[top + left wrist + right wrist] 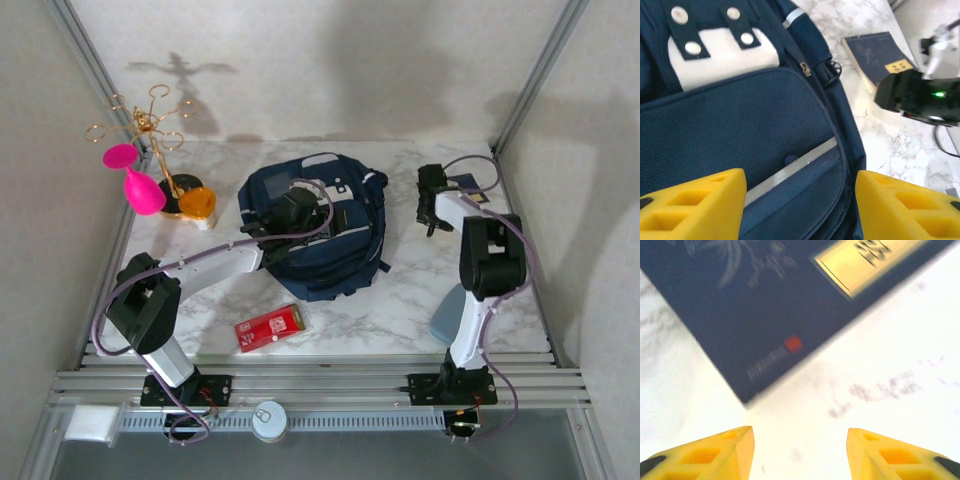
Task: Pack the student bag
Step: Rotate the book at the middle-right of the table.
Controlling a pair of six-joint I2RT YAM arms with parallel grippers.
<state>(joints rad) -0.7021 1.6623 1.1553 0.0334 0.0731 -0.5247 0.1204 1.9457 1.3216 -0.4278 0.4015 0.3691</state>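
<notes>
Student bag (345, 250) lies flat at the middle of the table (400, 310), front pocket up. Left gripper (800, 192) is directly over that pocket, jaws apart, nothing pinched. Right gripper (800, 440) is well right of the bag, jaws apart over bare marble, with a navy book (765, 305) just ahead.

The student bag (740, 120) reads to me as matt woven navy cloth with a shinier pale strip. The worktop (400, 310) is smooth and marble-patterned. At its two o'clock, the book (740, 315) has a matt cover; my fingers (705, 455) are matt yellow plastic.
</notes>
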